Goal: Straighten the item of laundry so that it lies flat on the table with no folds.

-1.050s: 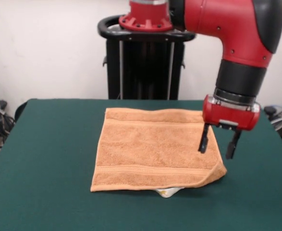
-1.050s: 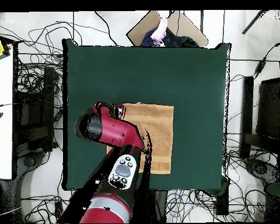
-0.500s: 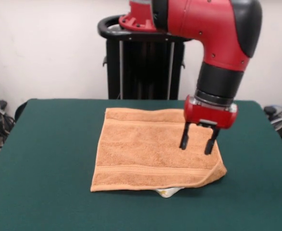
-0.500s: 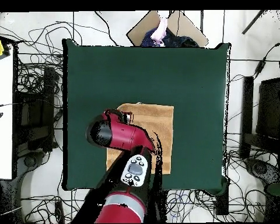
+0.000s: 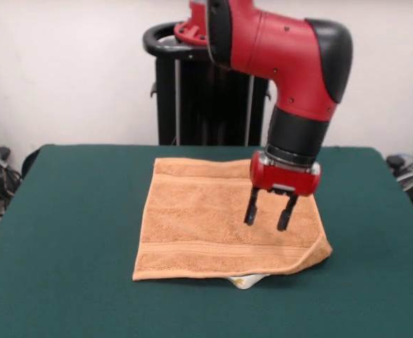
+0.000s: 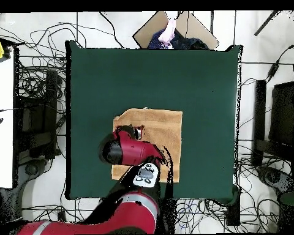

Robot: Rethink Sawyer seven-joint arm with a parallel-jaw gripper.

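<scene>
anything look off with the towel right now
Yes. The towel is not fully flat: its front right corner is turned up off the table, and a small white tag pokes out from under the front edge. The open gripper hangs above it.

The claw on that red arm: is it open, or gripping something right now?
Gripper: open, holding nothing, poised just above the towel.
</scene>
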